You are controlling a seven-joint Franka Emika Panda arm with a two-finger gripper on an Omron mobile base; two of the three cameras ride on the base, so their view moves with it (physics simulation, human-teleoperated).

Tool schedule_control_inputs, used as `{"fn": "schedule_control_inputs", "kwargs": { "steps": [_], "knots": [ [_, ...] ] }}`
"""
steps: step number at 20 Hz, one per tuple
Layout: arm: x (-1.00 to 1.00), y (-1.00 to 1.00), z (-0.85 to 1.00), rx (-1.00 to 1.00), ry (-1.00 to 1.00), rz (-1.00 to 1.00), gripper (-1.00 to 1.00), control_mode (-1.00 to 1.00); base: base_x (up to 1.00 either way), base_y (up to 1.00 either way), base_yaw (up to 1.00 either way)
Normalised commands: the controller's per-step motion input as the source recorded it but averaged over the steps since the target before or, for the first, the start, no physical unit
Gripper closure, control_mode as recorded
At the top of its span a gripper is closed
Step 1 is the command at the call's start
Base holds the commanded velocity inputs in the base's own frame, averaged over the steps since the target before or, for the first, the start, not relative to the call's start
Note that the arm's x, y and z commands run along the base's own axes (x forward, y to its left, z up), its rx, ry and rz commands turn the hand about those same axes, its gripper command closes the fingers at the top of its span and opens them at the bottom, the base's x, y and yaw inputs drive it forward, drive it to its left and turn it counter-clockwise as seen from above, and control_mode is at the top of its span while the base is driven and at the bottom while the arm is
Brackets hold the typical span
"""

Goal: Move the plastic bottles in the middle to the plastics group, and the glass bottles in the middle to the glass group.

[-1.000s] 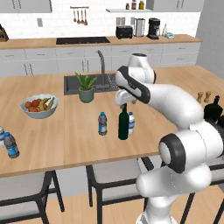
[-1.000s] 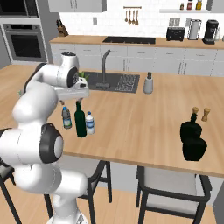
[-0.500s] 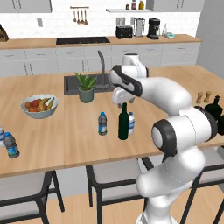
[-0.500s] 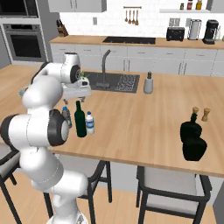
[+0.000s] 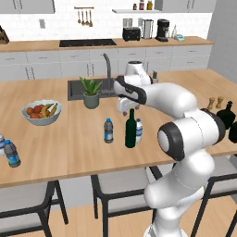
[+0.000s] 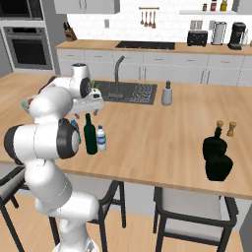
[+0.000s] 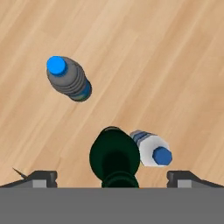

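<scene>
- Front edge of the long wooden island counter runs nearest us, with dark-framed stools tucked beneath it.
- We see a cluster of small clear plastic water bottles at the counter's far left, close to that front edge.
- Our gripper hangs spread wide above the middle trio, holding nothing; its two dark fingertips stand apart on either side of the tall slim dark green glass bottle.
- The pale water bottle stands just beside the green one on its right; the greyer, blue-capped water bottle stands near on its left, apart from it. Both carry blue labels; we cannot read any writing.
- Bare wood lies open between the trio and each side group.
- Squat near-black glass bottles sit at the right end, two small wooden shakers just behind.
- Farther back stand a bowl of fruit, a potted plant and the sink.
</scene>
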Motion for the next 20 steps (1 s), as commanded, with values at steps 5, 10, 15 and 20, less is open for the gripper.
{"fn": "schedule_control_inputs", "kwargs": {
  "steps": [5,10,15,20],
  "knots": [
    [0.05,-0.03,-0.18,0.0,-0.18,0.0,-1.0,-1.0,0.0,0.0,0.0],
    [0.0,-0.12,-0.08,0.0,-0.04,-0.07,-1.0,-1.0,0.0,0.0,0.0],
    [0.1,-0.04,-0.01,0.0,0.01,-0.06,-1.0,-1.0,0.0,0.0,0.0],
    [0.21,0.04,-0.07,0.0,0.07,-0.04,-1.0,-1.0,0.0,0.0,0.0]
  ]
}}
